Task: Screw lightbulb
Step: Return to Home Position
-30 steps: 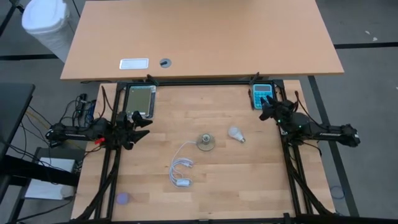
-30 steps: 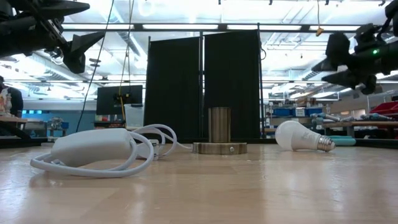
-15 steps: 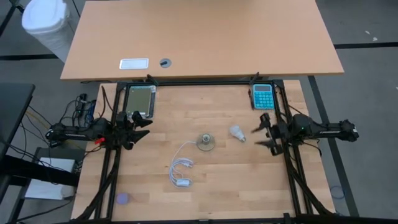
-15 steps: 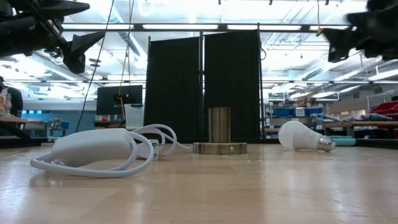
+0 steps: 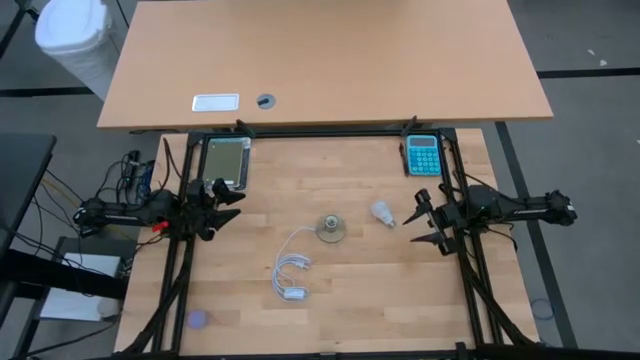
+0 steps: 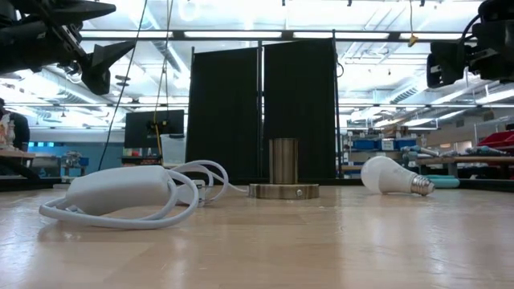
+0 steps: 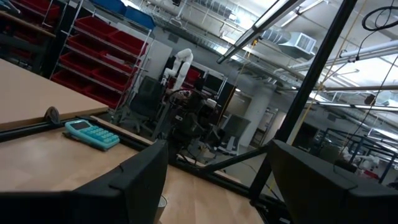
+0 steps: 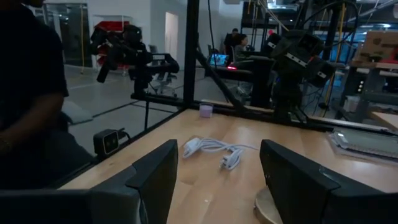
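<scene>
From above: small white pear-shaped lightbulb on the wooden table, just ahead of the right gripper, between its fingers and the round silver lamp socket. Fingers spread wide, holding nothing. Left gripper well beyond the socket, likewise open and empty.

From table level: lightbulb on its side, screw base turned away from the socket, lower than the right fingers. Coiled white cable with adapter on the socket's far side from those fingers.

Left wrist: dark fingers far apart, nothing between; teal calculator far ahead.

Right wrist: fingers wide apart, cable ahead, nothing gripped.
</scene>
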